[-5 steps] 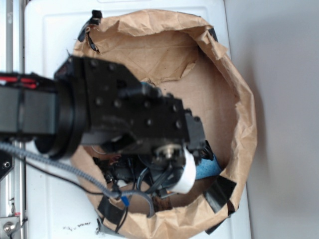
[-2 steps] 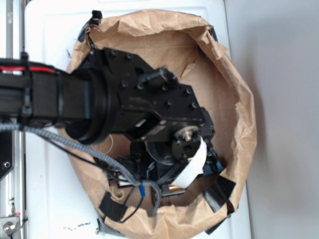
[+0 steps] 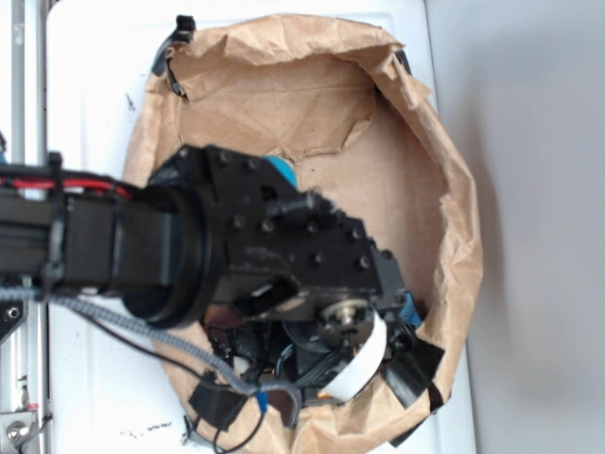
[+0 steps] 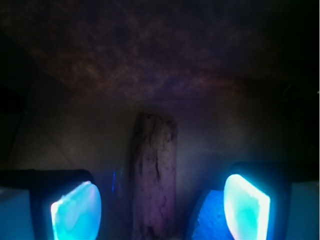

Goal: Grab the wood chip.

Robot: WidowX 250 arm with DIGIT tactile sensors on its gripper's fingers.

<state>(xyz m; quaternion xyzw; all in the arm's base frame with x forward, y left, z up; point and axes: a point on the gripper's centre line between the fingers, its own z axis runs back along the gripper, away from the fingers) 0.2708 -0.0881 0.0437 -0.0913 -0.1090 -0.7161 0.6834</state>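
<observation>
The wrist view is dim. The wood chip (image 4: 152, 175), a narrow dark-brown piece with lengthwise grain, lies flat on the paper floor and runs straight between my fingers. My gripper (image 4: 160, 207) is open, with one glowing pad (image 4: 75, 210) to the chip's left and the other (image 4: 246, 205) to its right, neither touching it. A blue sponge (image 4: 207, 220) sits against the right finger. In the exterior view my arm (image 3: 284, 255) hangs over the lower part of the brown paper bag (image 3: 444, 180) and hides the chip.
The bag's crumpled paper walls (image 3: 284, 57) rise all round the work area. Black tape strips (image 3: 411, 369) hold its lower rim. A corner of the blue sponge (image 3: 409, 308) shows by the wrist, and another blue patch (image 3: 281, 170) behind the arm. The white table (image 3: 95, 85) surrounds the bag.
My arm's wrist housing has shifted rightward and lower in the bag, and has turned. The blue patch behind it has come into sight.
</observation>
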